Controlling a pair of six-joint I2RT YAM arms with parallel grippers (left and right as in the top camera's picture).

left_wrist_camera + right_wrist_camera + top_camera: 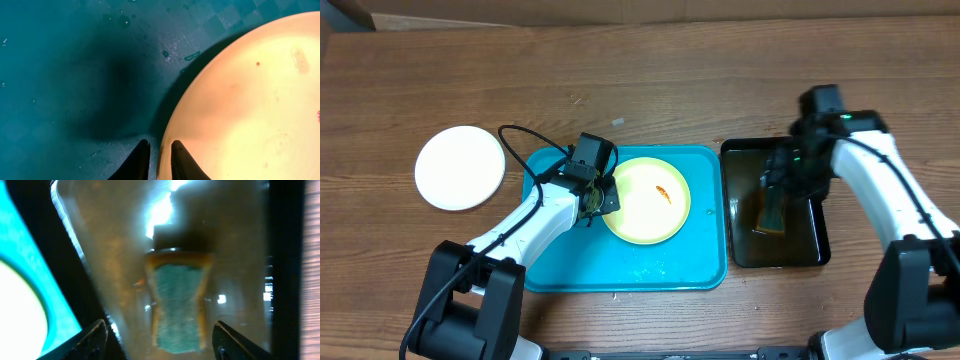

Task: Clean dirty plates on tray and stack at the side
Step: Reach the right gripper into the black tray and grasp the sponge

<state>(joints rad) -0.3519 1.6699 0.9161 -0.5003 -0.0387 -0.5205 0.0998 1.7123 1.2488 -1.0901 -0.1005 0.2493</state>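
Overhead, left end effector (599,199) pinches yellow plate (645,215) rim.

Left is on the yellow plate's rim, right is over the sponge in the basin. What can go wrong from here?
1. The left gripper holds only the very rim of the yellow plate. Scrubbing the orange smear may push the plate out of that hold and across the tray.
2. The sponge lies in the black basin of water below the open right gripper. Carried over, it will likely drip.
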